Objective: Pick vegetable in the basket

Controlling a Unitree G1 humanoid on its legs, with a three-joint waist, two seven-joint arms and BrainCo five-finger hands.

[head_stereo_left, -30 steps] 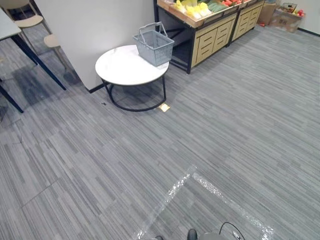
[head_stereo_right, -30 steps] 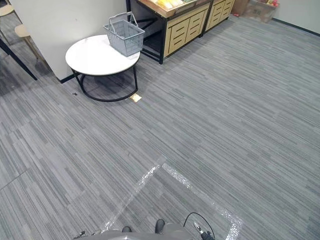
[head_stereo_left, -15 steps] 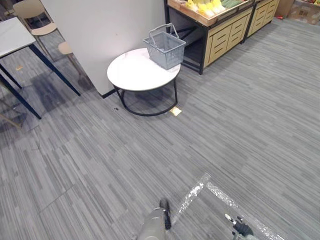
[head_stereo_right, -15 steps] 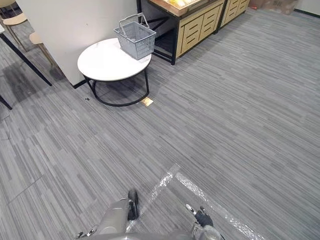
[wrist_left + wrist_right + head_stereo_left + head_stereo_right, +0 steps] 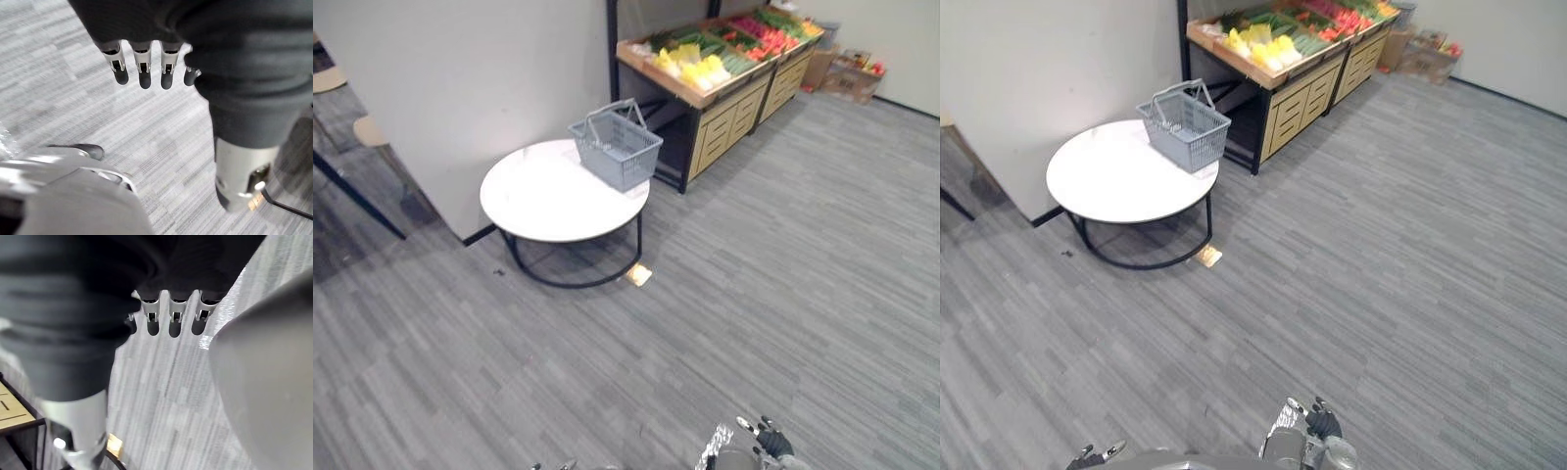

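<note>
1. Left eye view: a round white surface (image 5: 543, 201) stands by the wall. A grey shopping basket (image 5: 631, 166) sits at its right edge, handles up, and looks empty.
2. Just right of it, a wooden produce stand (image 5: 720, 122) carries yellow vegetables (image 5: 697, 67) nearest, green vegetables (image 5: 705, 44) behind them and red vegetables (image 5: 759, 31) further right. Exact kinds are too small to tell.
3. A cardboard box (image 5: 850, 76) sits on the floor (image 5: 783, 274) past the stand; its contents are unclear.
4. The left robot hand (image 5: 142, 68) hangs over the floor, fingers straight and apart, holding nothing. The right robot hand (image 5: 175, 316) is the same. Both are well apart from the stand.
5. Judgement: these vegetables are likely light, firm and smooth-skinned, so they may slip or bruise. Wrap fingers and thumb round the middle and squeeze moderately. The basket looks stiff and light, and open for a drop-in from above.
</note>
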